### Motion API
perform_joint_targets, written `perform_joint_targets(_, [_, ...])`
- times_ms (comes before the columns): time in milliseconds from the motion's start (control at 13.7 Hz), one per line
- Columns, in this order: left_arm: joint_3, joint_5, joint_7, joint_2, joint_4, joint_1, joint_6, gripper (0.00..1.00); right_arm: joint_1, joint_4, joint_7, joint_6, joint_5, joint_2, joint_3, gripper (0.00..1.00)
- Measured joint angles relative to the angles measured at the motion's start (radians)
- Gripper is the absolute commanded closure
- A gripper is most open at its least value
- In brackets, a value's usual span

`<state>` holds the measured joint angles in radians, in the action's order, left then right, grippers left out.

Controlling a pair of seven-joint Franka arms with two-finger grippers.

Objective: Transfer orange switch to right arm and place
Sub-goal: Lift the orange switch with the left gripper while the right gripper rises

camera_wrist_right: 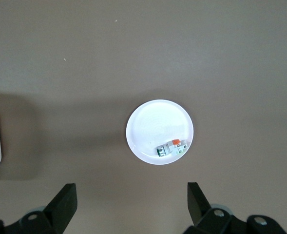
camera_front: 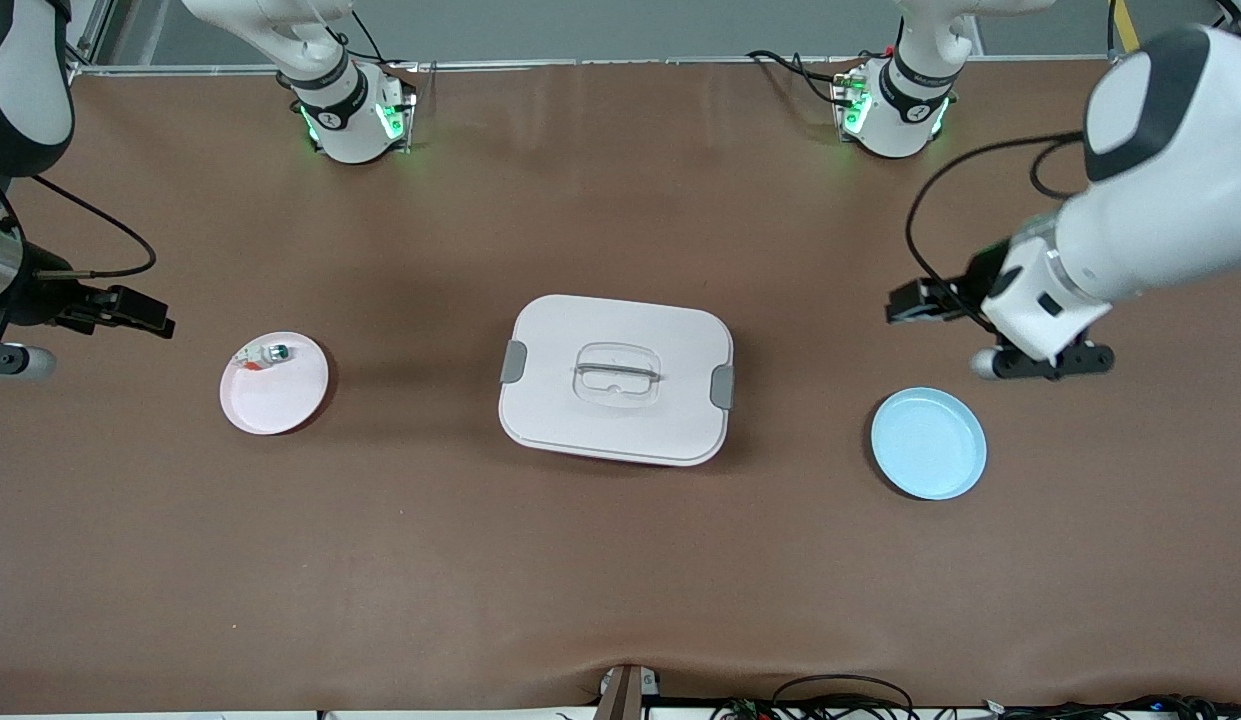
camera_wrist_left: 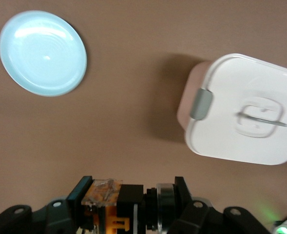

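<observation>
My left gripper (camera_wrist_left: 132,191) is shut on the orange switch (camera_wrist_left: 115,207), a small black-bodied part with orange marks, held sideways between the fingers. In the front view this gripper (camera_front: 908,301) hangs over the table at the left arm's end, above the spot just beside the light blue plate (camera_front: 928,443); the switch is hidden there. My right gripper (camera_wrist_right: 131,196) is open and empty. It hangs over the table at the right arm's end (camera_front: 142,313), beside the pink plate (camera_front: 280,400).
The pink plate (camera_wrist_right: 150,126) holds a small white-and-teal part with a red bit (camera_front: 265,353), also in the right wrist view (camera_wrist_right: 172,148). A white lidded box (camera_front: 616,378) stands mid-table, also in the left wrist view (camera_wrist_left: 243,117). The blue plate (camera_wrist_left: 42,52) holds nothing.
</observation>
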<state>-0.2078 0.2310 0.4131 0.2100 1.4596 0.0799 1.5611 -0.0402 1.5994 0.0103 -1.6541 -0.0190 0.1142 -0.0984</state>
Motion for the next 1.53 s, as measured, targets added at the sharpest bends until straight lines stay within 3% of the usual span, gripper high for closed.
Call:
perform_joint_targets(219, [-0.114,0.071,0.27,-0.006,-0.001,0.006,0.004,0.84,-0.001,-0.009,0.0,0.0,0.0,0.0,0.0,0.0])
perform_joint_targets(437, [-0.163,0.165,0.522,-0.001,-0.003,0.039,0.054,0.85,0.0,-0.009,0.0,0.0,0.005,0.0,-0.001,0.0])
perform_joint_targets(656, [-0.171,0.227,0.84,0.015,-0.004,0.124,0.239,0.87,0.001,-0.009,0.0,0.016,0.009,0.002,-0.003,0.0])
perform_joint_targets(947, [-0.174,0.241,1.251,0.07,-0.004,0.273,0.596,0.87,-0.035,-0.01,0.002,0.011,-0.009,0.003,0.007,0.0])
perform_joint_targets(1166, [-0.175,0.241,1.423,0.105,-0.005,0.36,0.783,0.87,-0.073,-0.008,0.015,0.007,-0.198,0.01,0.012,0.0])
perform_joint_targets(1530, [-0.171,0.241,1.54,0.186,-0.006,0.428,0.89,0.87,-0.089,-0.006,0.016,0.005,-0.528,0.017,0.013,0.0])
